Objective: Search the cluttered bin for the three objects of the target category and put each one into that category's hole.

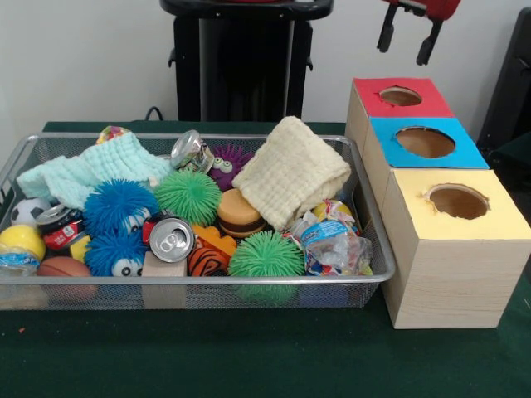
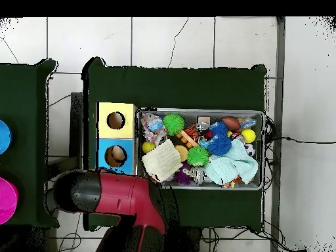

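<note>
Hand [image 1: 407, 40] above red hole [image 1: 400, 96] (fingers apart).

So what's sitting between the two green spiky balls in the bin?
In the front view, a toy burger and an orange striped toy lie between the far green ball and the near one. The overhead view shows them less clearly.

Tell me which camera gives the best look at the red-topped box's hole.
The front view. There the red-topped box shows its whole top and its round hole, with the gripper hanging above it. In the overhead view the arm covers that box; only the blue and yellow boxes show.
</note>
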You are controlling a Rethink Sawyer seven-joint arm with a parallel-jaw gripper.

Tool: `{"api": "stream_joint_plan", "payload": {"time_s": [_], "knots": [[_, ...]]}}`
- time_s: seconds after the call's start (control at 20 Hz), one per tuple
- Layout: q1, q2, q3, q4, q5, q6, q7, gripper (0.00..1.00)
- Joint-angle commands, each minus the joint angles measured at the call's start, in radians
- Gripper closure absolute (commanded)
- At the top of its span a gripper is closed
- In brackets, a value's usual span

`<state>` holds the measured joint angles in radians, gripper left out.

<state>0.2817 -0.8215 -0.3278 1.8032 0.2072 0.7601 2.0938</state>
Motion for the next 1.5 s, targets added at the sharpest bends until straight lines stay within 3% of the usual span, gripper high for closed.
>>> {"api": "stream_joint_plan", "payload": {"time_s": [0.05,0.3,0.65,0.8,1.1,1.5], "knots": [[-0.07,0.058,-0.022,-0.155,-0.172,-0.09,0.006,0.0],[-0.127,0.109,-0.017,-0.269,-0.335,-0.271,-0.044,0.0],[-0.2,0.141,0.023,-0.342,-0.475,-0.397,-0.064,0.0],[-0.228,0.172,0.035,-0.349,-0.506,-0.473,-0.04,0.0],[-0.292,0.217,0.088,-0.401,-0.552,-0.531,-0.055,0.0],[-0.427,0.294,0.265,-0.416,-0.543,-0.486,-0.093,0.0]]}}
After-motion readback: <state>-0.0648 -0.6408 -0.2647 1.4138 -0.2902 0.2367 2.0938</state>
